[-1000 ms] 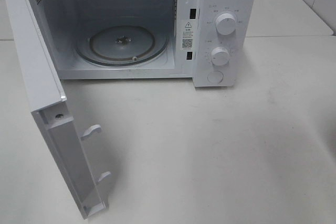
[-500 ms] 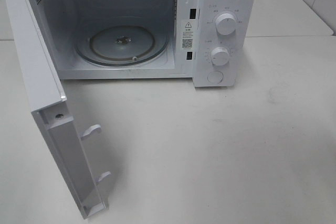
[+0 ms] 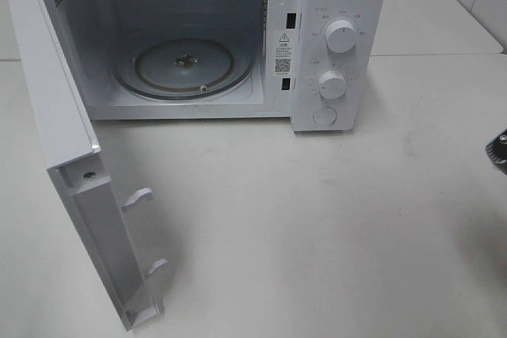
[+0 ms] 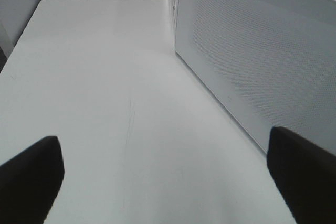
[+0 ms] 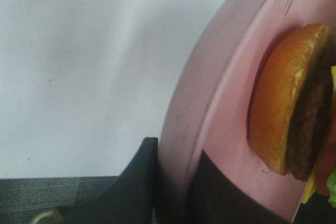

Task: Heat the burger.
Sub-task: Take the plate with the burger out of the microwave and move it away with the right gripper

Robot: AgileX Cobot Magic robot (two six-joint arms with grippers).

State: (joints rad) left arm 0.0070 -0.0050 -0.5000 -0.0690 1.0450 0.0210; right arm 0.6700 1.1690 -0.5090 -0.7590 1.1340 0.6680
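The burger [image 5: 294,103], with a golden-brown bun, a dark patty and bits of yellow cheese and green lettuce, sits on a round pink plate [image 5: 226,119] in the right wrist view. My right gripper [image 5: 176,195] is shut on the plate's rim, one dark finger [image 5: 131,192] under it and the other on its upper face. Only a dark part of the right arm [image 3: 497,148] shows at the right edge of the exterior view; burger and plate are out of that view. My left gripper [image 4: 168,182] is open over bare table, holding nothing.
The white microwave [image 3: 337,5] stands at the back with its door [image 3: 71,140] swung wide open to the left. A glass turntable [image 3: 186,67] lies inside with nothing on it. Two knobs [image 3: 341,36] and a button are on its right panel. The door's perforated outer face [image 4: 252,61] is beside my left gripper.
A dark part of the right arm has come into the exterior view at its right edge. The microwave and its door have not moved.
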